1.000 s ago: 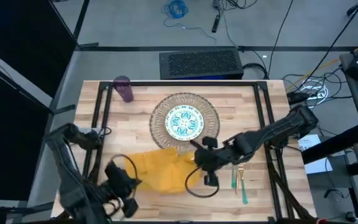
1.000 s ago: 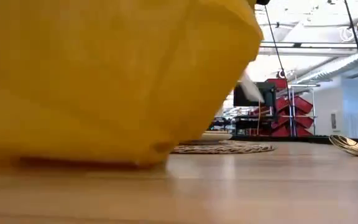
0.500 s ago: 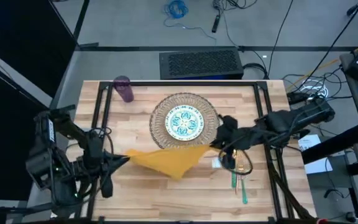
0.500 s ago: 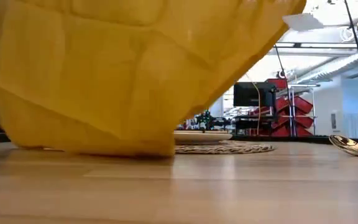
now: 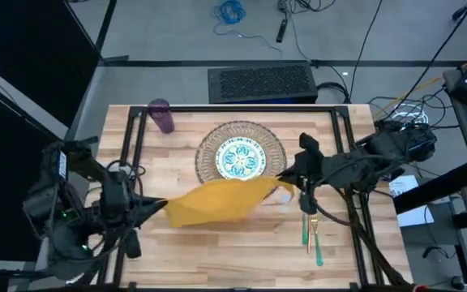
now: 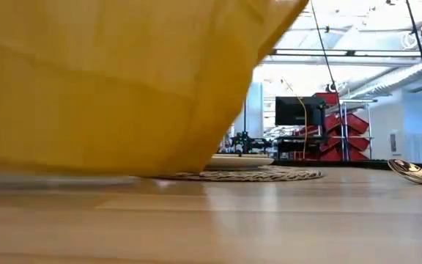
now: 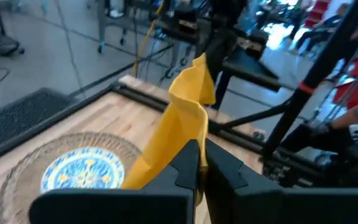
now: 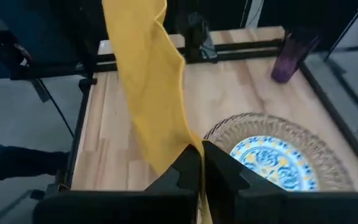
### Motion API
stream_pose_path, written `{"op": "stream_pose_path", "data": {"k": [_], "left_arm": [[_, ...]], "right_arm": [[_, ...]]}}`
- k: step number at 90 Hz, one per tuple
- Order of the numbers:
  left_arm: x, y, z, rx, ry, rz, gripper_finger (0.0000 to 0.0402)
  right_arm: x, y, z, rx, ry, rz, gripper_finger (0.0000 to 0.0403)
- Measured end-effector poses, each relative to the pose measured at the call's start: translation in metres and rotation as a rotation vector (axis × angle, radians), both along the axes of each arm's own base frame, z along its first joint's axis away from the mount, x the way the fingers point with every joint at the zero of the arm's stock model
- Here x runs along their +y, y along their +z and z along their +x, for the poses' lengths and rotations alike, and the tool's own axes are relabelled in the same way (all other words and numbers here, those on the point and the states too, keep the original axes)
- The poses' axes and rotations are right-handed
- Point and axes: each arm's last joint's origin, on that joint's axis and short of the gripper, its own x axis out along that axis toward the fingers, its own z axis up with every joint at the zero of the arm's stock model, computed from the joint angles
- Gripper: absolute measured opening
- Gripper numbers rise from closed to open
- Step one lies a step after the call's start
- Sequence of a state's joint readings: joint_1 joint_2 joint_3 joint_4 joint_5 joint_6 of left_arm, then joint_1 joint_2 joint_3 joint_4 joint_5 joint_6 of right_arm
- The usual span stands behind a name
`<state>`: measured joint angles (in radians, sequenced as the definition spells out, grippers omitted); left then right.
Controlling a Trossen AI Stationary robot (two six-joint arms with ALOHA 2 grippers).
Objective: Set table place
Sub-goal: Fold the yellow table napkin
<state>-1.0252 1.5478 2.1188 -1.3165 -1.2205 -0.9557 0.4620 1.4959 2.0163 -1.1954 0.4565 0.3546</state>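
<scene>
Napkin (image 5: 209, 203) raised since earlier | both tools clenched on it | plank table (image 5: 242, 243), red racks behind

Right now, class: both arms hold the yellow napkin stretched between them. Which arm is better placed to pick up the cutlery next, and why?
The right arm, probably. The right gripper pinches the napkin just beside the fork and spoon. The left gripper holds the opposite corner, across the table from them.

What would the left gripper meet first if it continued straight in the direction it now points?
Probably the right gripper, which holds the far end of the yellow napkin that the left gripper pinches. The napkin spans the line between them; depth is uncertain.
</scene>
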Motion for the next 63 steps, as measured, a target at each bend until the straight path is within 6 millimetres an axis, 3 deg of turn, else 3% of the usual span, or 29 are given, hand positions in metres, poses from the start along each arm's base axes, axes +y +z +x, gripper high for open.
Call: {"op": "stream_pose_path", "data": {"k": [21,63], "left_arm": [[-0.003,0.035,-0.001,-0.099,-0.047,0.090,0.0000],[-0.015,0.039,-0.018,-0.147,-0.047,0.079,0.0000]], "right_arm": [[0.008,0.015,0.007,0.072,-0.065,-0.106,0.0000],[0.010,0.031,-0.004,-0.020,-0.055,-0.107,0.0000]]}}
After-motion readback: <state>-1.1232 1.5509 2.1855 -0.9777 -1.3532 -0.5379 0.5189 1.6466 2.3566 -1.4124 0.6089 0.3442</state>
